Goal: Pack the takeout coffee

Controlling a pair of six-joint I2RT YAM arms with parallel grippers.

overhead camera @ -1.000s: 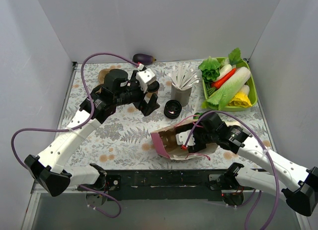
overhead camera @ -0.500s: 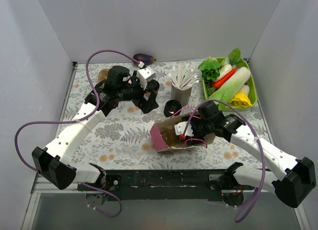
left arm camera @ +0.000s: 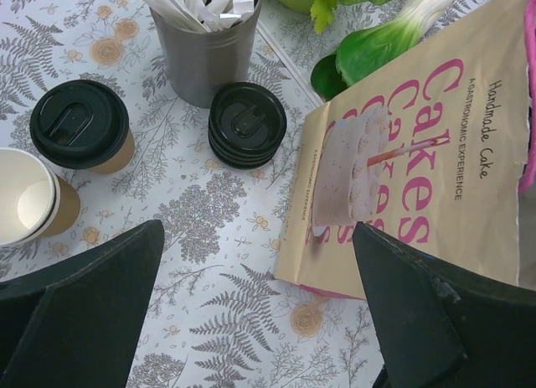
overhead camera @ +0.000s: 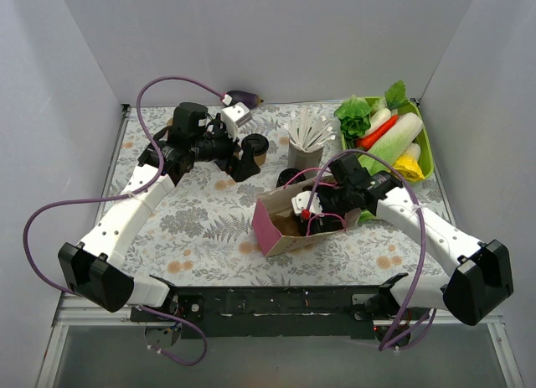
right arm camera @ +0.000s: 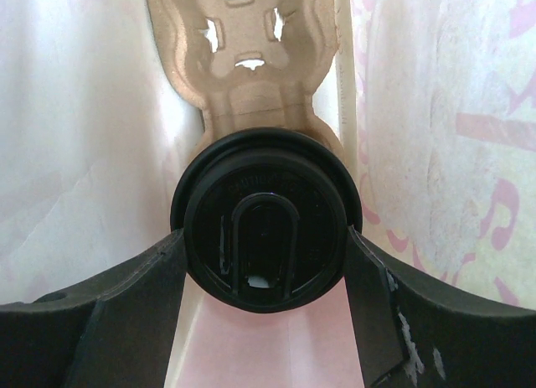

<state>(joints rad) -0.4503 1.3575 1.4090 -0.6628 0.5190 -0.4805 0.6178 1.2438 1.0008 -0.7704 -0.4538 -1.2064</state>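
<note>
Inside the paper bag [right arm camera: 435,111], the coffee cup [right arm camera: 266,229] with its black lid is clamped between the fingers of the right gripper [overhead camera: 314,210], a pulp carrier [right arm camera: 251,78] just beyond it. Over the flowered table [left arm camera: 218,338], the left gripper [left arm camera: 258,237] hangs spread wide and empty above a second lidded cup [left arm camera: 79,124], a stack of lids [left arm camera: 247,124] and a grey cup of sticks [left arm camera: 205,57]

Top cam's up high, looking down over the whole table [overhead camera: 209,229]. Left wrist cam looks down on the paper bag [left arm camera: 419,153] from nearby, and top cam shares that. Right wrist cam's inside the bag, coffee cup [right arm camera: 266,229] right up close.
</note>
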